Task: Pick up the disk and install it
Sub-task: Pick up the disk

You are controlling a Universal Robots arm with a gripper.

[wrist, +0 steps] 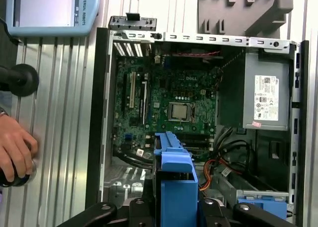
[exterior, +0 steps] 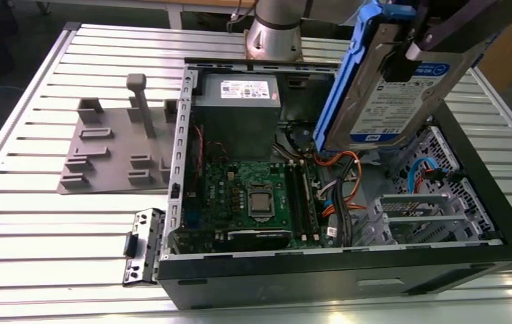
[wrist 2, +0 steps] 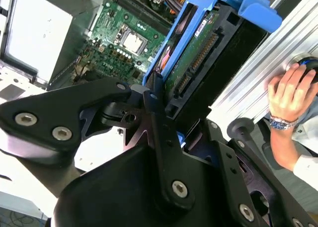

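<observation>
Black gripper (wrist 2: pixel 180 112) is squeezing the disk (exterior: pixel 389 91) tight and holding it up, tilted. Below it, an open computer (exterior: pixel 346 273) is lying flat.

the disk (exterior: pixel 389 91) is silver, with a white label ending in a dark blue band, and it is framed in bright blue plastic. the gripper (exterior: pixel 406 59) on it is black. down in the black case (exterior: pixel 346 273) the board (exterior: pixel 251 192) is green, speckled with small silver and black parts. the box (exterior: pixel 236 115) beside it is grey with a white sticker. the cables (exterior: pixel 353 160) run orange, light blue and black. the table (exterior: pixel 48 229) is pale silver, ribbed in long stripes. the fixture plate (exterior: pixel 112 152) on it is flat grey.
</observation>
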